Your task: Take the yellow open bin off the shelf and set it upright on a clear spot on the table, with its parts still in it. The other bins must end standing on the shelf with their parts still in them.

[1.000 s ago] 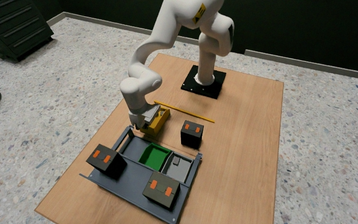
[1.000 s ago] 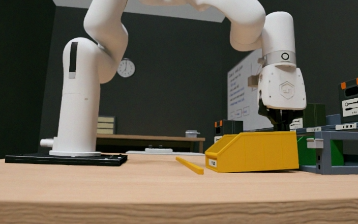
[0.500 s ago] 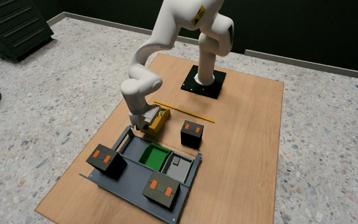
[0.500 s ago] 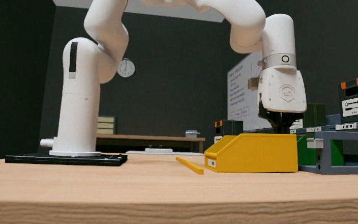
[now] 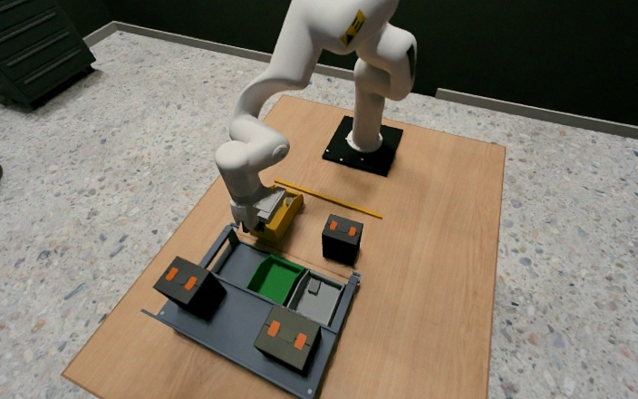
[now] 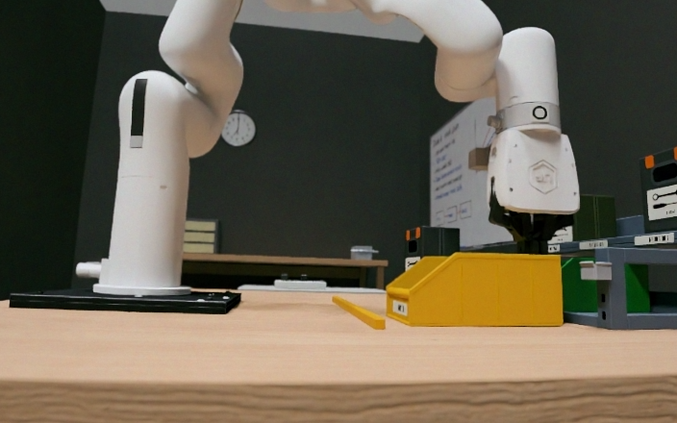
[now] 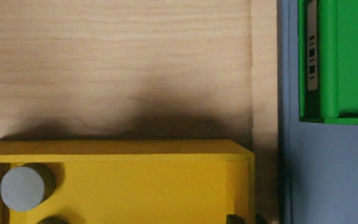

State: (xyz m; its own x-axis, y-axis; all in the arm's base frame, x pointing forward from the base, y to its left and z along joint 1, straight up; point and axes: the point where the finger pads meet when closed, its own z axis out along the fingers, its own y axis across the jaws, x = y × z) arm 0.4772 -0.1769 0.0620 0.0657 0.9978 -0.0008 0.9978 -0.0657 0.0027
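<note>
The yellow open bin (image 5: 279, 216) stands upright and flat on the table, just in front of the grey shelf (image 5: 262, 317). It also shows in the exterior view (image 6: 477, 288) and in the wrist view (image 7: 120, 185). A grey round part (image 7: 22, 187) lies inside it, and a second part shows only partly below that. My gripper (image 6: 533, 244) is shut on the bin's rear wall, the end nearest the shelf. Its fingertips show at the bottom edge of the wrist view (image 7: 245, 219).
A green bin (image 5: 275, 277) and a grey bin (image 5: 317, 297) stand on the shelf's lower level. Two dark boxes (image 5: 189, 286) (image 5: 287, 337) sit on its top. A third dark box (image 5: 342, 238) and a thin yellow strip (image 5: 328, 198) are on the table.
</note>
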